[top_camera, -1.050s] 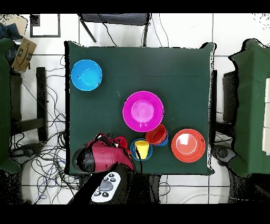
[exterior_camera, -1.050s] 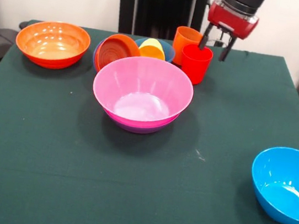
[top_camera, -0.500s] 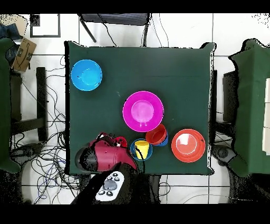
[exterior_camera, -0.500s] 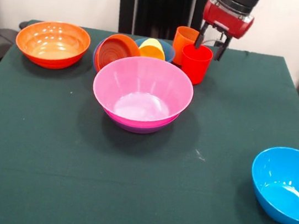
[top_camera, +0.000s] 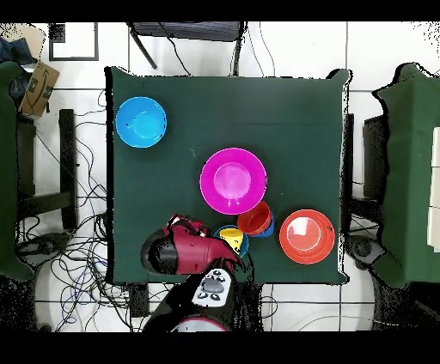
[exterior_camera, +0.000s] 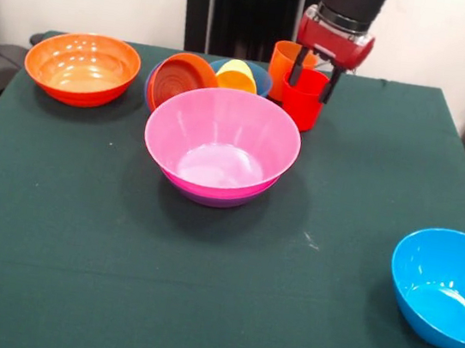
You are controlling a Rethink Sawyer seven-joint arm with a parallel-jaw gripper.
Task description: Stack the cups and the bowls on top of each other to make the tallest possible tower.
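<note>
red cup (exterior_camera: 303,100): worktop's 12 o'clock edge, between end effector's tips
end effector (exterior_camera: 312,73): prongs apart, straddling cup rim
overhead: arm hides cup; front shows it

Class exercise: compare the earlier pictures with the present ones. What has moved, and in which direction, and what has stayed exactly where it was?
In the front view the gripper has shifted leftward and come down, and its open fingers now straddle the red cup, one on each side. Nothing shows it gripped yet. The red cup, orange cup, pink bowl, large orange bowl and bright blue bowl have not moved.
</note>
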